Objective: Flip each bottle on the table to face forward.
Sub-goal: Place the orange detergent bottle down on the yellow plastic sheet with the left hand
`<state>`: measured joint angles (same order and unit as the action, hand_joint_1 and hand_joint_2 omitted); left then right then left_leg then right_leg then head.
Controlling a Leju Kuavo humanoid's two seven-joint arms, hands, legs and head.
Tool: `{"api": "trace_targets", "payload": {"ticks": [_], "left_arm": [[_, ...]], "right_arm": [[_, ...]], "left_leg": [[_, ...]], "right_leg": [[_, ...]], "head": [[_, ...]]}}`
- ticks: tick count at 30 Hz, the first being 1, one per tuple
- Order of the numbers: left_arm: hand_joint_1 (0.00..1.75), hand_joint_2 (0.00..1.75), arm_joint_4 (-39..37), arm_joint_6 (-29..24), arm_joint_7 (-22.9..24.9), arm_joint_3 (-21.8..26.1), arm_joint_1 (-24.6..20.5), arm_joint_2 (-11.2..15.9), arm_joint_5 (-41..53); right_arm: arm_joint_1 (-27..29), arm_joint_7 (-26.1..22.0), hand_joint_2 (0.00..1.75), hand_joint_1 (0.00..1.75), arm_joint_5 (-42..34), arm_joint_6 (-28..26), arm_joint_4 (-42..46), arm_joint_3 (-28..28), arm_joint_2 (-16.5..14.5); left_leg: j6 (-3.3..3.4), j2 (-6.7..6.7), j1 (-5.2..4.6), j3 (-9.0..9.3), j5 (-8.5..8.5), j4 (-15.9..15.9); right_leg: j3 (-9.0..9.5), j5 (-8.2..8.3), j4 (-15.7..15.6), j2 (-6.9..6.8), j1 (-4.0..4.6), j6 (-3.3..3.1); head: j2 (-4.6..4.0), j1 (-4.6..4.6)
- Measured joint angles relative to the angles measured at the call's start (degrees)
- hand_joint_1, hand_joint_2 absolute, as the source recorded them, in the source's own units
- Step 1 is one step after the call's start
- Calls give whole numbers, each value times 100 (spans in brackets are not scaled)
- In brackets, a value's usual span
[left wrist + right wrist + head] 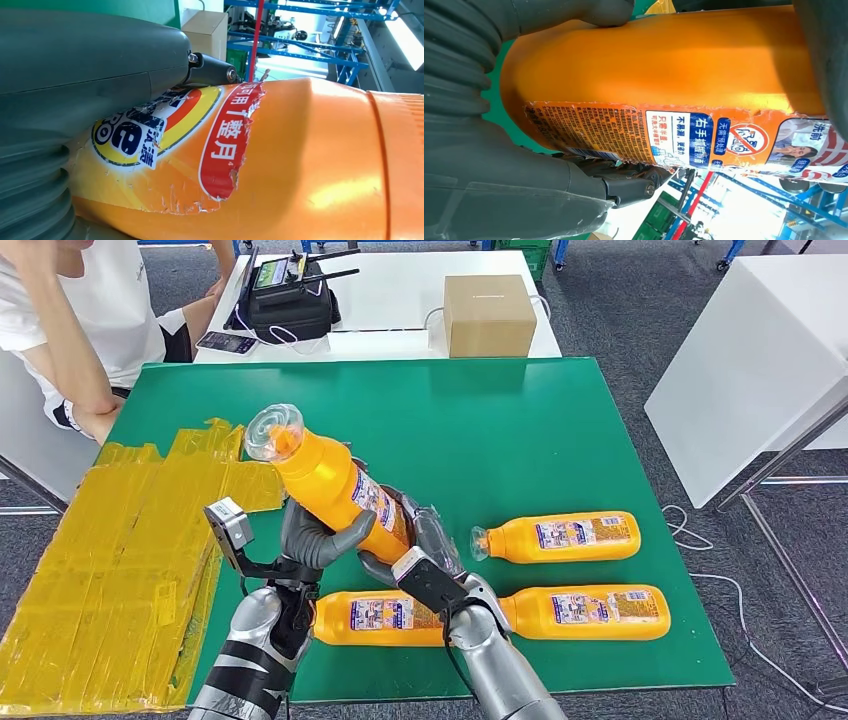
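Bottles of orange plastic are what I'm working with: one is up off the green table [560, 430], tilted with its clear cap toward the far left, and I have it between both hands. My left hand [320, 538] wraps the lower body from the left side, its thick grey thumb across the front. My right hand [425, 540] grips the base end from the right, dark fingers curled round it. This held bottle [335, 485] is smooth and glossy; in the left wrist view its label is torn along a ragged edge, and in the right wrist view a printed back label shows with frayed borders.

Three more lie flat on the table. The far right bottle [565, 537] rests on its side, cap pointing left. The near right bottle [590, 612] lies just below it, partly behind my right forearm. The near left bottle [375, 617] lies between my two arms.

I can't tell how full any of them is; the plastic is opaque.

A crinkled yellow taped sheet [110, 560] covers the table's left edge. A cardboard box [488, 315] sits on the white table beyond, and a person [75, 325] leans in at the far left.
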<state>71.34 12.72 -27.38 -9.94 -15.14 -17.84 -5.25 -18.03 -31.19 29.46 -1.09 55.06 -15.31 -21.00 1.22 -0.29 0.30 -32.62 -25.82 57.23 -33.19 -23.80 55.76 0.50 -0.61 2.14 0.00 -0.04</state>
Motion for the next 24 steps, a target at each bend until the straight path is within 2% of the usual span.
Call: {"api": "trace_targets", "payload": {"ticks": [24], "left_arm": [[175, 175, 2, 0, -1, 0, 0, 0, 1]], "right_arm": [[1, 0, 175, 175, 0, -1, 9, -21, 4]], "left_leg": [[0, 0, 0, 0, 0, 0]], "right_leg": [[0, 0, 0, 0, 0, 0]], "head": [[0, 0]]}}
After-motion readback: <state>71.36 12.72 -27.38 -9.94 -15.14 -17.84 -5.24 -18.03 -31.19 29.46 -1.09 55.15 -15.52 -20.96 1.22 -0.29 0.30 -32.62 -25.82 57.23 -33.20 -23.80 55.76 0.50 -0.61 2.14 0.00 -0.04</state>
